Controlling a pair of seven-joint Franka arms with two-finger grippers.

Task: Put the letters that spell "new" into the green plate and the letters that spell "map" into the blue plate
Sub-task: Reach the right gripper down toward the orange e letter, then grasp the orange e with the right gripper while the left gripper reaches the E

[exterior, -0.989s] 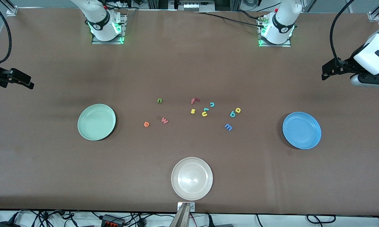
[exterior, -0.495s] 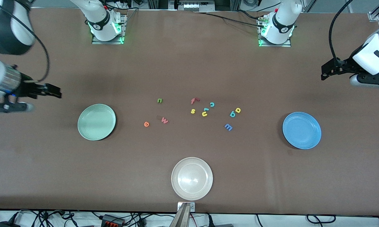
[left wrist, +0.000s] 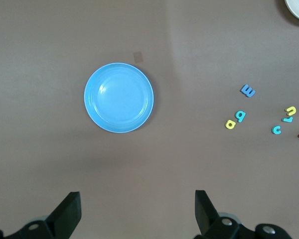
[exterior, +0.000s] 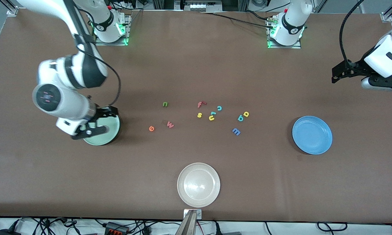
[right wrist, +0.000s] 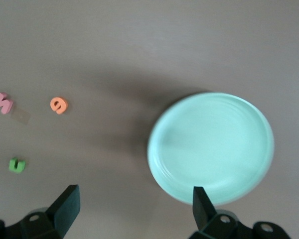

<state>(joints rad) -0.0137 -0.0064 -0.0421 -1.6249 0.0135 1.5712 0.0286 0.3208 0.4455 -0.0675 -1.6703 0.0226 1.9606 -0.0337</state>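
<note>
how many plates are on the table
3: the round pale mint-green plate at the right arm's end, under the right gripper; the round bright blue plate at the left arm's end; the cream-white round plate nearest the camera.

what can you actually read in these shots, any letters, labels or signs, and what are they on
No printed words, brands or numbers are readable; the only text is loose toy letters on the table.
"n": dark green letter
"e": orange letter
"w": red-pink letter
"f": red letter
"s": yellow letter
"u": yellow letter
"c": teal letter
"a": teal letter
"p": yellow letter
"m": blue letter
Marks on the arm bases: too small to read.
</note>
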